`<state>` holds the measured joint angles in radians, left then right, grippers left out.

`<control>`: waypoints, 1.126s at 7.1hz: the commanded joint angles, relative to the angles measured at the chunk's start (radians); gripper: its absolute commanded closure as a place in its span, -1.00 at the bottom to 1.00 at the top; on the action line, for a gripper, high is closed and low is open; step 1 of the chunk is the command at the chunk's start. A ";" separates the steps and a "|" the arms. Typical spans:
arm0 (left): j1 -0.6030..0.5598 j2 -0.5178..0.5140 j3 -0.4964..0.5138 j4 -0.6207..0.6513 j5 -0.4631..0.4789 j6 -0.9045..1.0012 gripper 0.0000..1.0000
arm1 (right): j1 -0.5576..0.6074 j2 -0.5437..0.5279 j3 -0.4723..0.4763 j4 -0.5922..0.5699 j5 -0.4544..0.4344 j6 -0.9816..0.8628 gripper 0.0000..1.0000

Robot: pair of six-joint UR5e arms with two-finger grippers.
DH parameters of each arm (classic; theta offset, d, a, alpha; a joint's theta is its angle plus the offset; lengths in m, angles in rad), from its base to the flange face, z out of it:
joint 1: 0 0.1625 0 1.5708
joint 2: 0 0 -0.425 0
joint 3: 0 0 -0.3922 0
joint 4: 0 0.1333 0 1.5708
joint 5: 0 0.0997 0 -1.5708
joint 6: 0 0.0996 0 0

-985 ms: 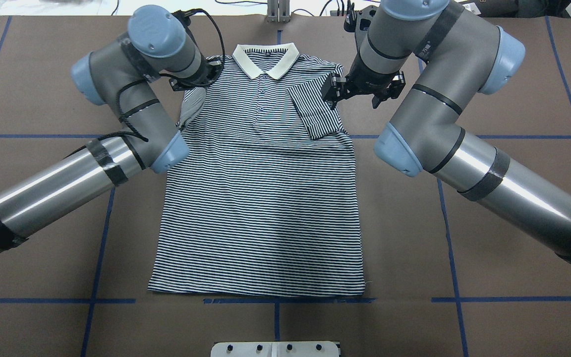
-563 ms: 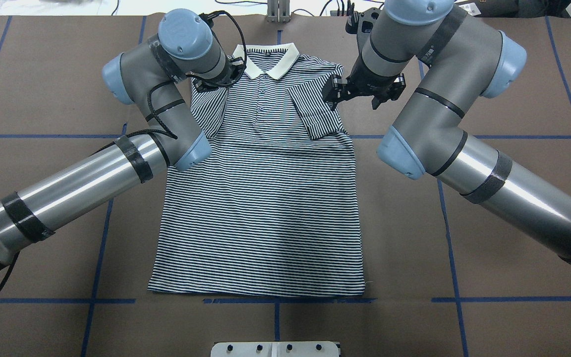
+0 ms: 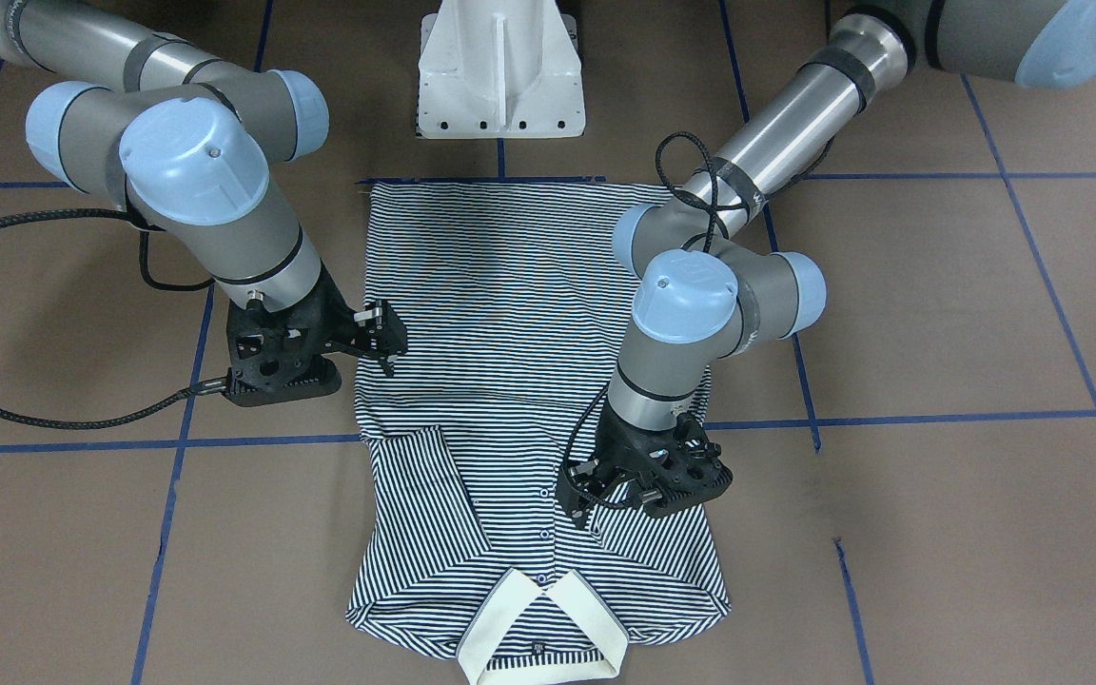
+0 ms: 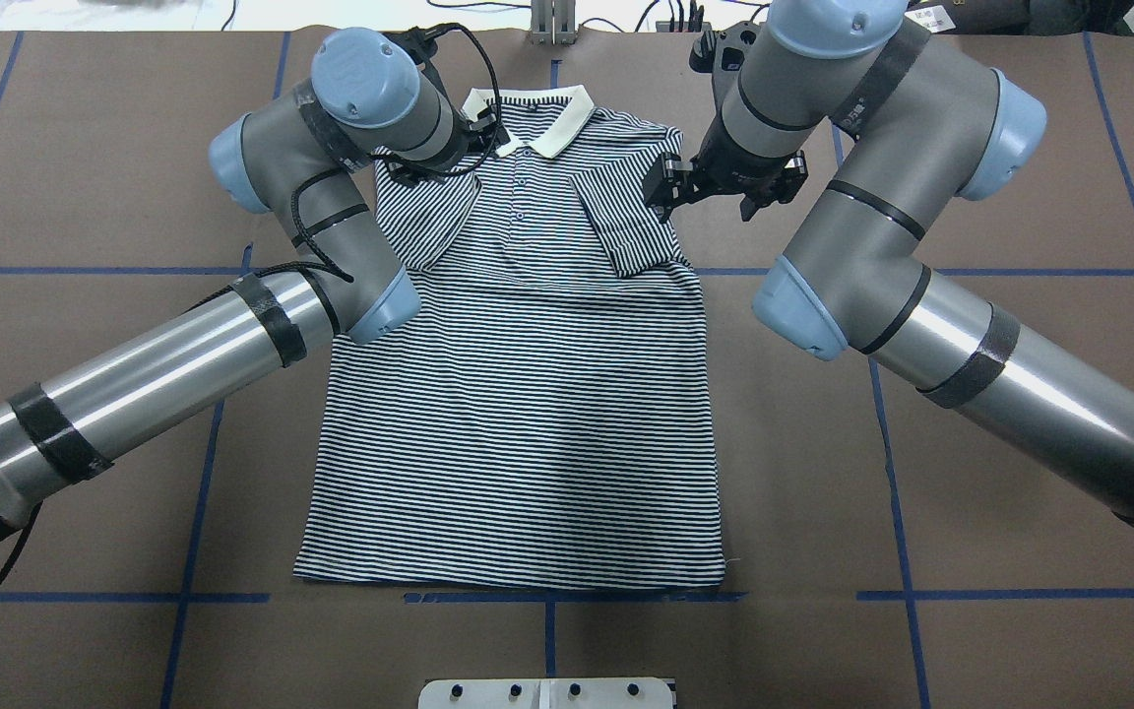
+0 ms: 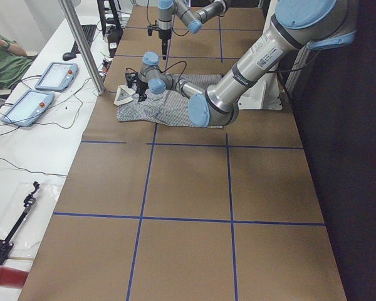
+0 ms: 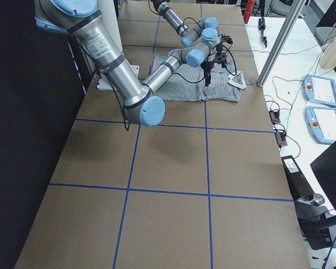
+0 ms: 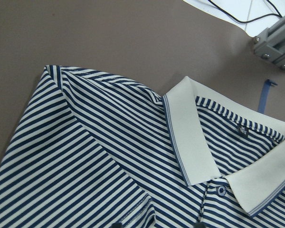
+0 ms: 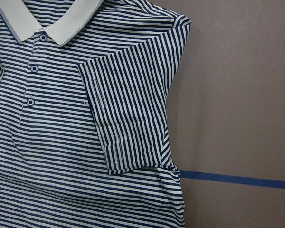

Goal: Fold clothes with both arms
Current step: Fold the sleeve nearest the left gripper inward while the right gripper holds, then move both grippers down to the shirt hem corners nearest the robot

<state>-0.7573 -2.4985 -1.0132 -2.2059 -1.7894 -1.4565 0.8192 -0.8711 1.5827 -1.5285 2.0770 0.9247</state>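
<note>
The striped polo shirt (image 4: 518, 394) lies flat on the brown table, collar (image 4: 530, 118) at the far end. Both sleeves are folded inward onto the chest: the left sleeve (image 4: 424, 212) and the right sleeve (image 8: 128, 118). My left gripper (image 3: 577, 497) hovers low over the left sleeve beside the collar (image 7: 194, 142), mostly hidden under its wrist in the overhead view. Its fingertips show apart at the bottom edge of the left wrist view, so it looks open. My right gripper (image 4: 707, 197) hangs open at the shirt's right shoulder edge, holding nothing.
A white fixed pedestal (image 3: 500, 71) stands at the robot's side of the table, close to the shirt's hem (image 3: 486, 185). Blue tape lines (image 4: 887, 433) cross the brown table. Tablets (image 5: 31, 106) and cables lie on the bench beyond the far edge, where a person's arm shows.
My left arm has swung inward, carrying the left sleeve over the chest toward the collar, where it now lies folded. The right arm has barely moved.
</note>
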 commanded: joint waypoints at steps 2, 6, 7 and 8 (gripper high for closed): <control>0.000 0.198 -0.301 0.114 -0.008 0.079 -1.00 | -0.056 -0.082 0.125 0.002 -0.011 0.162 -1.00; -0.017 0.588 -0.849 0.321 -0.036 0.347 -1.00 | -0.346 -0.345 0.486 0.001 -0.277 0.432 -1.00; -0.036 0.649 -0.901 0.319 -0.069 0.385 -1.00 | -0.417 -0.364 0.508 -0.001 -0.337 0.486 -1.00; -0.042 0.670 -0.924 0.319 -0.070 0.398 -1.00 | -0.461 -0.388 0.517 -0.001 -0.356 0.506 -1.00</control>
<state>-0.7876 -1.8806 -1.8844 -1.8879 -1.8454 -1.0897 0.4278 -1.2273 2.0746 -1.5288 1.7666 1.3867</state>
